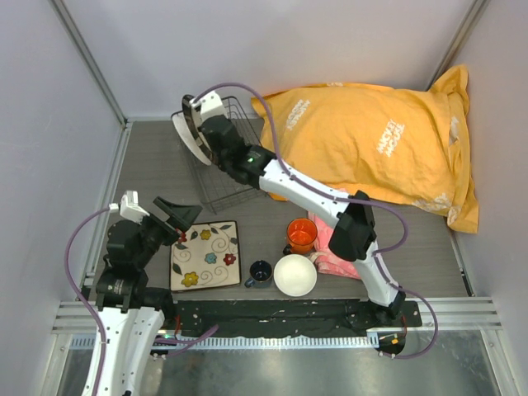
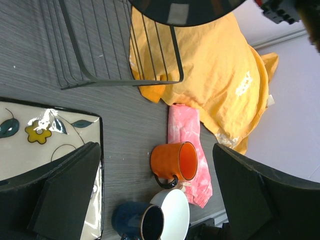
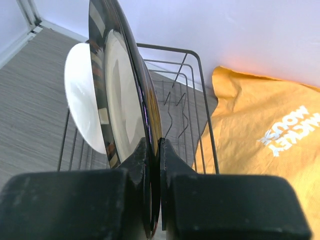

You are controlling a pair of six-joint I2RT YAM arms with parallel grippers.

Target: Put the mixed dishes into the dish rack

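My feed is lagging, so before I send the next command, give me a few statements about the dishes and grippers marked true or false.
1. The right gripper is clamped on a dark-rimmed plate held on edge at the dish rack. True.
2. The left gripper grips the square tray. False: it is open above the tray and holds nothing.
3. The orange mug is in the rack. False: it stands on the table beside the pink cloth.
4. The white bowl and the small blue cup sit side by side on the table. True.
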